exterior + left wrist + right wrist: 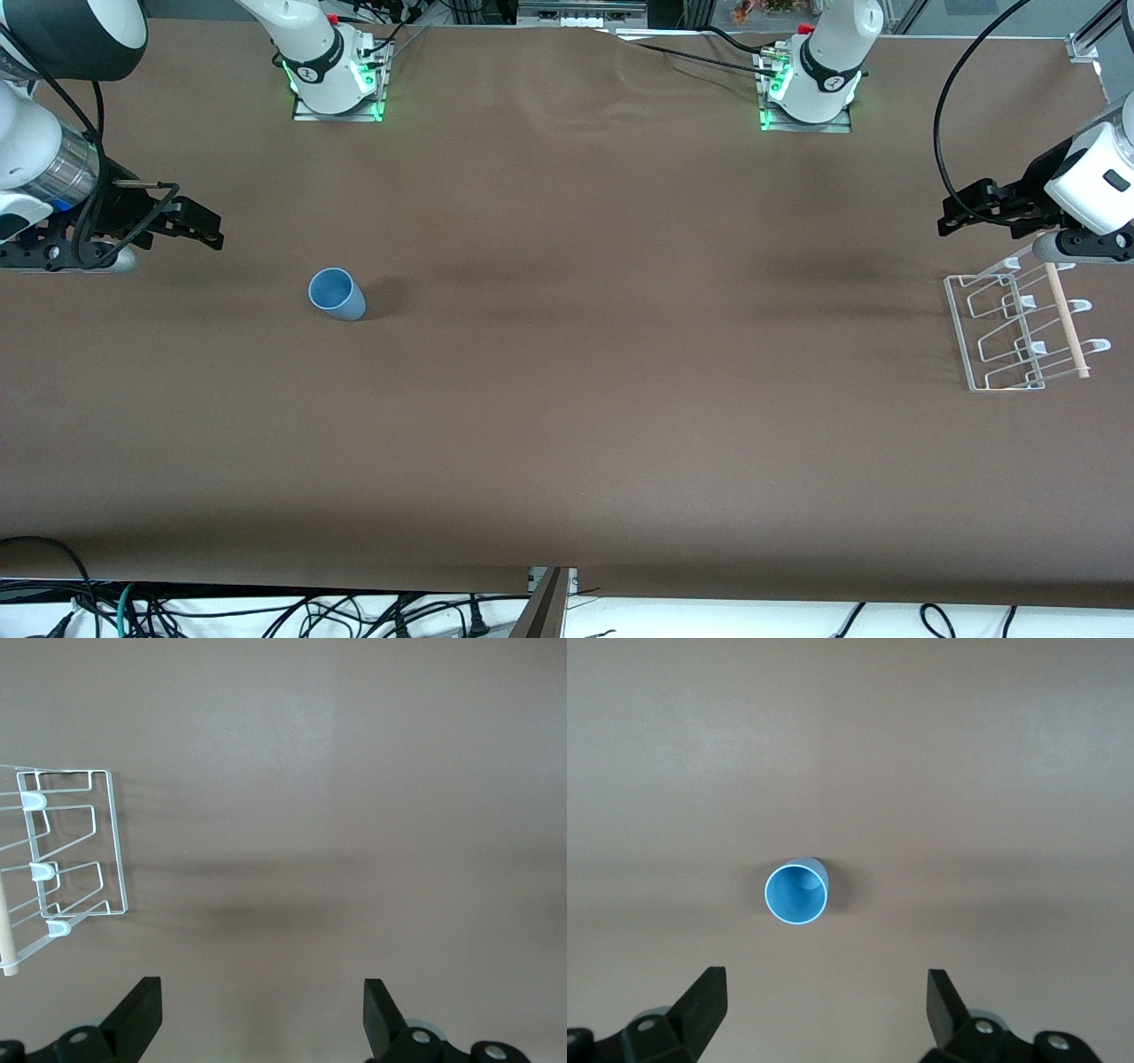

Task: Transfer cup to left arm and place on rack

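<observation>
Cup [337, 293] stands upright on the table [567, 425], mouth up, toward the right arm's end. Right gripper [205, 230] hangs over the table at that same end, apart from the cup; the cup sits on the table ahead of its spread fingers [704, 1001] in the right wrist view. Rack [1019, 332] rests on the table at the left arm's end, well apart from the cup. Left gripper [961, 213] hangs just beside the rack's corner, fingers [142, 1014] spread, with bare table under it.
</observation>
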Robot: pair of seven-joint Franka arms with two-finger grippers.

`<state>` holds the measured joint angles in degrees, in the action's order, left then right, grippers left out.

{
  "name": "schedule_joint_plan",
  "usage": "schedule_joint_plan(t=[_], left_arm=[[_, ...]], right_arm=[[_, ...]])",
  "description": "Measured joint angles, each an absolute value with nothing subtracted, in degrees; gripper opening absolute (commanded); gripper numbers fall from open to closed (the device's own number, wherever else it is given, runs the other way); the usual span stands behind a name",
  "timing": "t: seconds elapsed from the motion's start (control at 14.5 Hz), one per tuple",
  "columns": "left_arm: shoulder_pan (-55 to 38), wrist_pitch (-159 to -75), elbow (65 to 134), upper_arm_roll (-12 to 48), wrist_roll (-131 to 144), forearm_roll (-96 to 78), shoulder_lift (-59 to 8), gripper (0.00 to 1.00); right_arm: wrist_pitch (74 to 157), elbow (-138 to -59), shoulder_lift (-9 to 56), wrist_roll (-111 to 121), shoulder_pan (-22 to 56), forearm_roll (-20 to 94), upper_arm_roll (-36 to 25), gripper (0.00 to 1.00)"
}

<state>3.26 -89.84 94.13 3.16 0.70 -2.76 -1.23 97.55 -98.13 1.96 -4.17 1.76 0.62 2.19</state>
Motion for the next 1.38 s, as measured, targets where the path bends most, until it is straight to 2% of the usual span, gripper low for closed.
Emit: schedule_joint_plan(t=[1.38], left_arm=[[3.3,-89.8,94.1,3.2,0.7,-2.8,-1.2,1.00]], right_arm=[[95.6,-97.7,1.9,-3.9,1.8,0.6,2.3,1.00]])
